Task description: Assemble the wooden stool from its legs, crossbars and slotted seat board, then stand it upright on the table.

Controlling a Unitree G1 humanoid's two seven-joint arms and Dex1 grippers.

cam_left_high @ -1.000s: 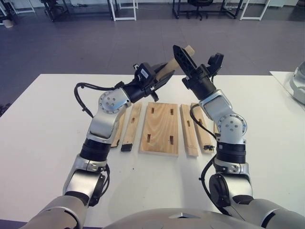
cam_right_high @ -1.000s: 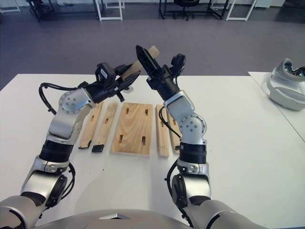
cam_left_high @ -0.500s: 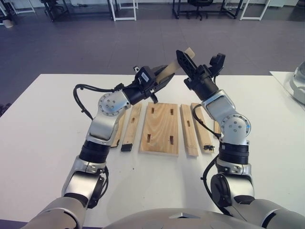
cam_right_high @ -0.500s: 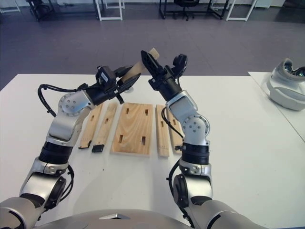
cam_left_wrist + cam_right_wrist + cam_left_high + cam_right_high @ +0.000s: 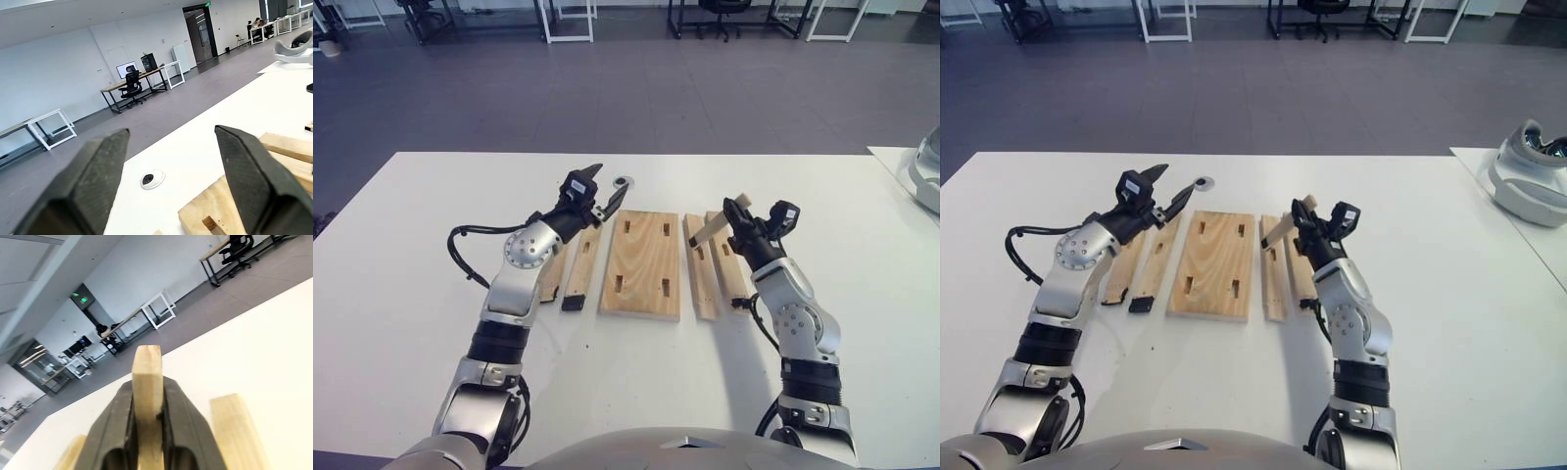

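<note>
The slotted seat board (image 5: pixel 641 262) lies flat mid-table. Two wooden legs (image 5: pixel 582 257) lie to its left and two more (image 5: pixel 701 266) to its right. My right gripper (image 5: pixel 736 215) hovers low over the right-hand legs, shut on a short wooden crossbar (image 5: pixel 710 231) that slants down toward the board. In the right wrist view the crossbar (image 5: pixel 148 382) sits clamped between the fingers (image 5: pixel 183 421). My left gripper (image 5: pixel 594 189) hangs open and empty above the far ends of the left-hand legs. Its fingers (image 5: pixel 93 181) stand wide apart in the left wrist view.
A small black piece (image 5: pixel 572 304) lies at the near end of a left leg. A round cable grommet (image 5: pixel 624 182) sits in the table behind the board. A white headset (image 5: pixel 1530 181) rests on the neighbouring table at right. Bare table lies in front of the parts.
Both arms have come down from a raised position behind the board. The left gripper has let go of the crossbar and opened. The right gripper carried it down over the right-hand legs.
</note>
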